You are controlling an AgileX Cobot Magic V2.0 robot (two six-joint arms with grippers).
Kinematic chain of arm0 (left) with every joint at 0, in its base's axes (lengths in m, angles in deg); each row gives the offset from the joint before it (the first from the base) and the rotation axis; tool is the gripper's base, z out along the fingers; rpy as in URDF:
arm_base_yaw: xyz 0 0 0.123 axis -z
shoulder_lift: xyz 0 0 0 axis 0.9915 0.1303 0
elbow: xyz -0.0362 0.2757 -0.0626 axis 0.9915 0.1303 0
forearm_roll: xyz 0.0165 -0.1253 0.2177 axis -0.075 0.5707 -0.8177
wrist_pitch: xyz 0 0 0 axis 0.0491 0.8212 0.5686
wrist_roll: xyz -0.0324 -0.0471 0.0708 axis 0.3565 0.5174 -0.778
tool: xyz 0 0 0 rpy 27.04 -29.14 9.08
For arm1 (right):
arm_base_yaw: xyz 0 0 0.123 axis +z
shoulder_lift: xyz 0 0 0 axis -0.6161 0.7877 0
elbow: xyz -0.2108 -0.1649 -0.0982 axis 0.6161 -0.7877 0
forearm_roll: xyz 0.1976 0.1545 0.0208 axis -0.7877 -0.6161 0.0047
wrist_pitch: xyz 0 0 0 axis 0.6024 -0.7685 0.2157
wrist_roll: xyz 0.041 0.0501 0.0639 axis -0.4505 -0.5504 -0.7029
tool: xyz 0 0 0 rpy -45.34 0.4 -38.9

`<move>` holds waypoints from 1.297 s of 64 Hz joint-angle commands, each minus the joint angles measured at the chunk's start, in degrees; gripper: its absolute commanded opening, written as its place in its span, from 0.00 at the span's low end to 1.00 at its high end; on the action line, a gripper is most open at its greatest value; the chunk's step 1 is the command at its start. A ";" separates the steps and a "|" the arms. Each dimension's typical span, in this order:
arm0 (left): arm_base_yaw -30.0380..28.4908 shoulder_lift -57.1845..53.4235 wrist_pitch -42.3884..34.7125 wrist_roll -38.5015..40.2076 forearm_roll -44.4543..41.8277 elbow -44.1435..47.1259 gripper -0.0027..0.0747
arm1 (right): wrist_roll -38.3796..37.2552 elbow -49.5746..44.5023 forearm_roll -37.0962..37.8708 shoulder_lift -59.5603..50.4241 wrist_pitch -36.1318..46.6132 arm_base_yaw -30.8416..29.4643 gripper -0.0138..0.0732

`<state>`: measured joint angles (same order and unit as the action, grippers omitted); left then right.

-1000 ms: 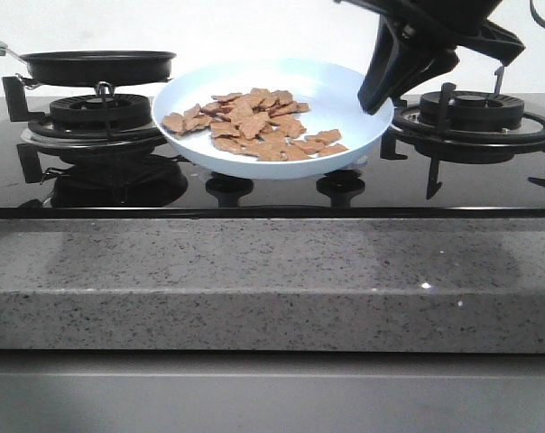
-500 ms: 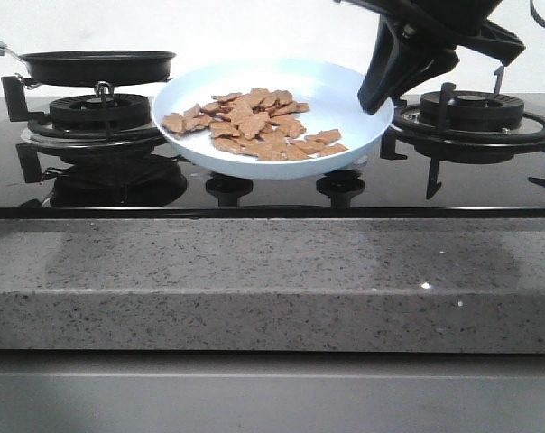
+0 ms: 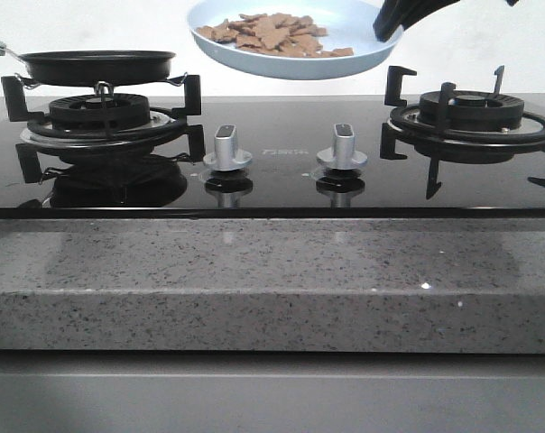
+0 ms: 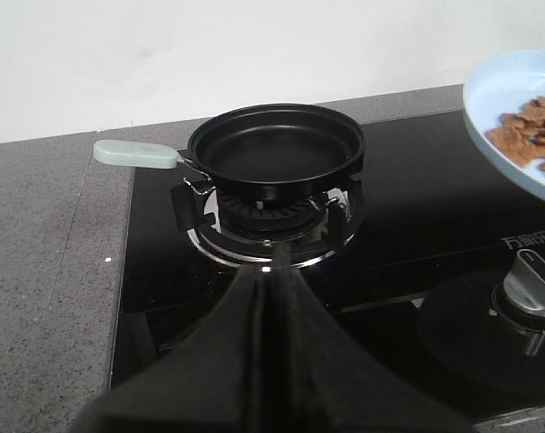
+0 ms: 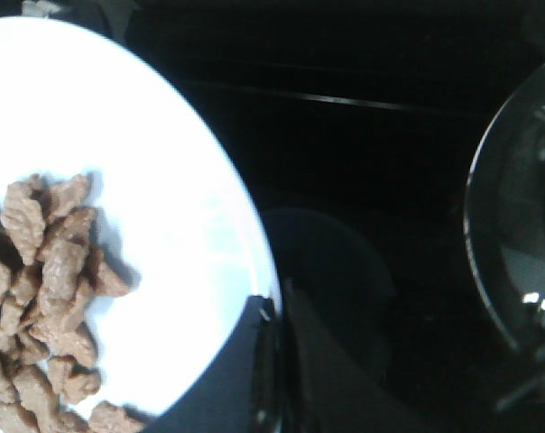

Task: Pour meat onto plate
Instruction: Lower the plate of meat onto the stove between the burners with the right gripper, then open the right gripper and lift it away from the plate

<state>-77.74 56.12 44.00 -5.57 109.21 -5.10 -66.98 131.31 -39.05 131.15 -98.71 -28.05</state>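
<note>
here we see the right gripper [image 3: 387, 25] pinching the rim of the round pale blue plate [image 3: 358, 56], held high over the hob with the reddish-brown meat chips [image 3: 271, 34] aboard; the black frying pan [image 3: 98, 65] lies left, nearer our closed left gripper [image 4: 274, 271].
</note>
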 commanded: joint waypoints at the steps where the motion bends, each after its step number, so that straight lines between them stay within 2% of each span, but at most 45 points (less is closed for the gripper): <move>1: 0.35 -0.18 -3.57 0.43 1.13 -1.58 0.01 | 0.05 6.73 -3.59 1.09 -0.54 -1.14 0.08; 13: 0.35 -0.18 -3.57 0.43 1.13 -1.58 0.01 | 0.05 16.90 -3.66 9.93 -4.71 -1.36 0.08; 23: 0.35 -0.18 -3.57 0.43 1.13 -1.58 0.01 | 0.05 21.93 -3.66 14.92 -8.80 -1.36 0.08; 58: 0.35 -0.18 -4.13 0.43 1.13 -1.58 0.01 | 0.05 22.48 0.00 16.95 -13.76 -1.36 0.09; 64: 0.35 -0.18 -4.13 0.43 1.13 -1.58 0.01 | 0.05 22.48 0.00 16.95 -13.91 -1.36 0.16; 75: 0.35 -0.18 -4.13 0.43 1.13 -1.58 0.01 | 0.05 22.48 0.00 16.95 -13.91 -1.36 0.38; 83: 0.35 -0.18 -4.13 0.43 1.13 -1.58 0.01 | 0.05 22.75 0.00 16.95 -13.80 -1.36 0.42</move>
<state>-77.74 56.12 44.00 -5.57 109.21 -5.10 -67.09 151.79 -37.50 151.97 -113.51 -29.16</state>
